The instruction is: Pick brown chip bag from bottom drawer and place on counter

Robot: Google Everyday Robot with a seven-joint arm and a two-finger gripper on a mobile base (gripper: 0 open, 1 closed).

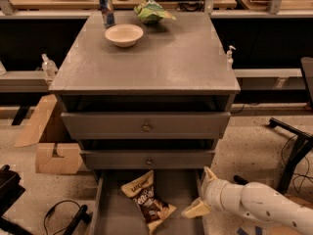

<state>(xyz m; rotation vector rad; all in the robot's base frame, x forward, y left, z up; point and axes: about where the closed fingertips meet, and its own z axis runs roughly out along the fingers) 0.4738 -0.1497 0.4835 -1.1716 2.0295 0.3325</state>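
The brown chip bag [147, 200] lies flat on the floor of the open bottom drawer [117, 218], tan ends and dark middle with white lettering. My gripper [201, 192] is at the end of the white arm, low on the right, over the drawer's right edge and right of the bag, apart from it. One cream finger [209, 174] points up and the other [195, 210] points down-left, so the jaws stand open and hold nothing. The grey counter [161, 58] tops the cabinet above.
On the counter's far side stand a cream bowl [124, 35], a blue can [106, 9] and a small green bag [151, 11]. Two knob-fronted drawers [145, 127] are shut. Cardboard boxes [49, 141] sit left, a chair base [293, 146] right, cables [63, 217] lower left.
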